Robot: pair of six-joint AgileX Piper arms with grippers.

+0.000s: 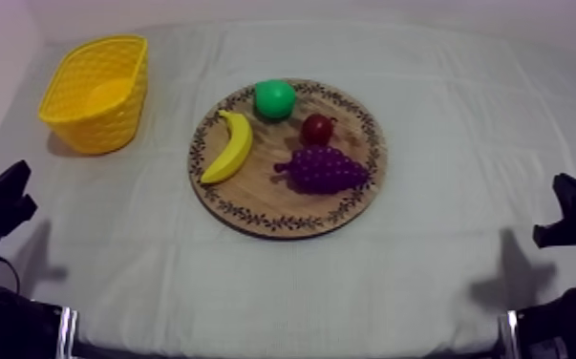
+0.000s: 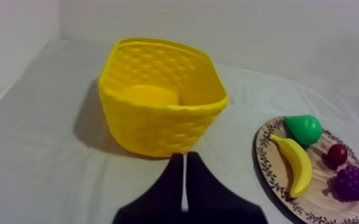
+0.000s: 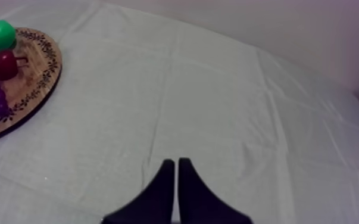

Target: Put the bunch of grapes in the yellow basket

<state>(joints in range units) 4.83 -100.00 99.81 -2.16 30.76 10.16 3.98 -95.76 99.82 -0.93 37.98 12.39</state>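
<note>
Top view: table under a grey-white cloth (image 1: 444,248) with a fine weave, fold creases, and soft arm shadows near both lower sides. A plain pale wall (image 1: 349,11) stands behind the far edge.

- Yellow basket (image 1: 96,129): far left, upright, mouth up, floor showing bare yellow.
- Round wooden board (image 1: 272,200), patterned rim: mid-table, well apart from the basket.
- Bunch of grapes (image 1: 325,170): lying on the board's right half, stem end toward the banana (image 1: 229,146).
- Small red fruit (image 1: 318,128): just behind the grapes. Touching or a hair apart, cannot tell.
- Pear (image 1: 275,98): at the board's far rim.
- Banana: along the board's left side, apart from the grapes.

Left gripper (image 2: 184,159): fingers pressed together in a narrow wedge, nothing held. It sits over bare cloth just in front of the basket and faces it. Right gripper (image 3: 175,164): fingers likewise together, nothing between them. It is over bare cloth, with the board well off to the side.

Cut off or hard to read:
- Top view: both arms are dark shapes clipped by the frame edges, and the finger state is unreadable there.
- Left wrist view: the basket's near wall hides part of its floor, and the frame clips the board just past the grapes.
- Right wrist view: the frame clips the board and cuts the grapes roughly in half. The pear reads as just a green ball.
</note>
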